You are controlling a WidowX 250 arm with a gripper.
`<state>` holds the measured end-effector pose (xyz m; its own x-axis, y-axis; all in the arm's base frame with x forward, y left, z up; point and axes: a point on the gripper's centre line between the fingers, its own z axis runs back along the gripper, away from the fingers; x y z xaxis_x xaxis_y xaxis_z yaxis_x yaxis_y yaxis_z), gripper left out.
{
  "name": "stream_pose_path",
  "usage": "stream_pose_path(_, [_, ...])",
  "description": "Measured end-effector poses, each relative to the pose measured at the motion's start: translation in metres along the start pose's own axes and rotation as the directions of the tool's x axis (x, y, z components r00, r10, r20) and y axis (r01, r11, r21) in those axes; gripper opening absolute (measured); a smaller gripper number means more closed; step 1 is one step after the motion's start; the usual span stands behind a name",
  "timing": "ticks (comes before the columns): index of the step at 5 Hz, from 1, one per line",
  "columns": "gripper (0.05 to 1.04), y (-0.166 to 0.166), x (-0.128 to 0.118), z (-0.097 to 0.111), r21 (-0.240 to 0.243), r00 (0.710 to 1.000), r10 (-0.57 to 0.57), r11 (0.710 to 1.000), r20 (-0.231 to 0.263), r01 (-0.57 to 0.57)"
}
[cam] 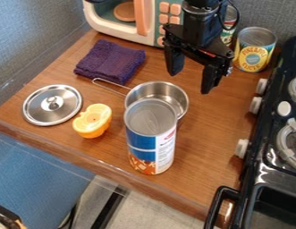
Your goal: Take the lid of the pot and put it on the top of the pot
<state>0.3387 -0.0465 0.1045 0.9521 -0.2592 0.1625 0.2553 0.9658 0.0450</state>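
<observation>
One black gripper (192, 80) is hanging upper right of centre, released, its fingers spread wide! Down and left, the steel pot (165, 91) is sitting near the middle, a tall can (147, 147) partly covering it from below. And far left, the lid (48, 109) is lying flat, knob up, an orange piece (93, 120) sitting just beside it!
</observation>
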Motion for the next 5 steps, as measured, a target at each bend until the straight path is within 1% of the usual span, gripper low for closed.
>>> stream_pose_path(1, [1.001, -0.001, -0.003, -0.009, -0.007, 1.000, 0.000, 1.000, -0.027, 0.000])
stream_pose_path(2, [1.001, 0.022, -0.005, -0.010, -0.017, 0.998, 0.065, 0.998, -0.013, -0.065])
stream_pose_path(3, [1.001, 0.059, -0.017, 0.006, 0.018, 0.989, 0.148, 0.989, 0.028, -0.149])
stream_pose_path(4, [1.001, 0.097, -0.047, 0.007, 0.048, 0.968, 0.250, 0.967, 0.030, -0.251])
stream_pose_path(5, [1.001, 0.123, -0.072, 0.006, 0.070, 0.952, 0.304, 0.950, 0.019, -0.305])
